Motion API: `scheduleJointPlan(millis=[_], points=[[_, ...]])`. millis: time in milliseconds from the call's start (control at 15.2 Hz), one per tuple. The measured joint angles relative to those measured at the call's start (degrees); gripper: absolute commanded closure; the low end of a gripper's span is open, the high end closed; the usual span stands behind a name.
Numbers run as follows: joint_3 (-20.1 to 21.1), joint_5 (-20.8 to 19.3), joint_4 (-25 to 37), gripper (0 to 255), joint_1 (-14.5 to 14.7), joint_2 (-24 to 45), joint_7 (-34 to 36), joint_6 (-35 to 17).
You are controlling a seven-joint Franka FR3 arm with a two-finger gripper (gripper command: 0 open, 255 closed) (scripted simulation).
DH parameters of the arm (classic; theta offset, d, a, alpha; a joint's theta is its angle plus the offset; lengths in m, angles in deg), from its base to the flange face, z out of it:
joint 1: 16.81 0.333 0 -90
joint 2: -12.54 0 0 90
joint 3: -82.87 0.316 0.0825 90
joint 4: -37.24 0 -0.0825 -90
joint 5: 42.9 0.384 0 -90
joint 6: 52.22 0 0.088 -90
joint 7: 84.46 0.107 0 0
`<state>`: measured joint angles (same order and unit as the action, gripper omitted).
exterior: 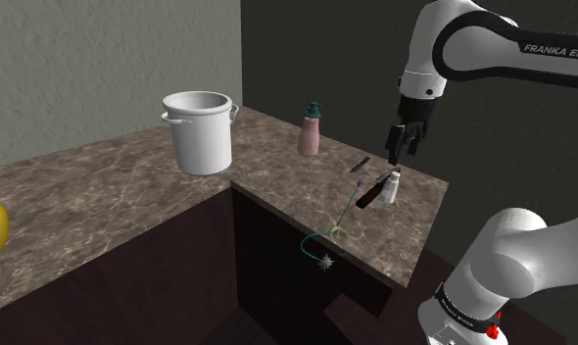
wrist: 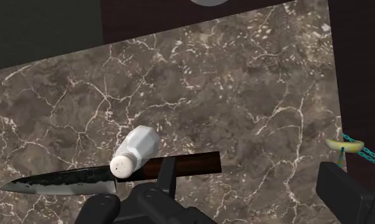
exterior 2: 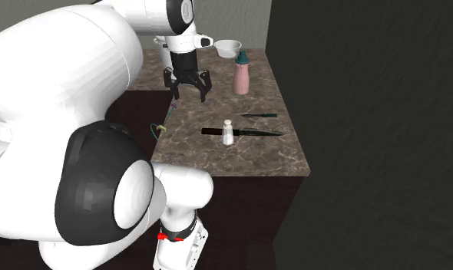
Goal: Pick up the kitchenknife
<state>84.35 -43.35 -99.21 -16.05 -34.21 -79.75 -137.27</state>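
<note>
The kitchen knife (wrist: 180, 165) lies flat on the dark marble counter (wrist: 231, 89), with a steel blade and a dark brown handle. A small white shaker (wrist: 134, 151) stands right where blade meets handle. My black gripper (wrist: 256, 191) hangs open above the counter, one finger over the handle's side and the other well off past its end. In the second exterior view the gripper (exterior 2: 190, 95) hovers open to the left of the knife (exterior 2: 252, 133) and shaker (exterior 2: 228, 133). In the shoulder view the gripper (exterior: 401, 149) sits above the knife (exterior: 368, 194).
A thinner dark knife (exterior 2: 259, 116) lies beyond the kitchen knife. A pink bottle with a teal cap (exterior: 312, 130) and a white pot (exterior: 201, 132) stand farther back. A teal chain with a spiked ball (exterior: 324, 257) dangles over the counter's inner edge. A white bowl (exterior 2: 228, 48) sits far off.
</note>
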Motion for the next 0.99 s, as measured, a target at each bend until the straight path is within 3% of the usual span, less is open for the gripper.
scheduleJointPlan(millis=[198,990], points=[[-0.26,0.0,-0.95,0,-1.29,1.37,1.9,-2.42],[-3.73,-0.2,-7.01,0,-13.24,14.3,20.0,-23.29]])
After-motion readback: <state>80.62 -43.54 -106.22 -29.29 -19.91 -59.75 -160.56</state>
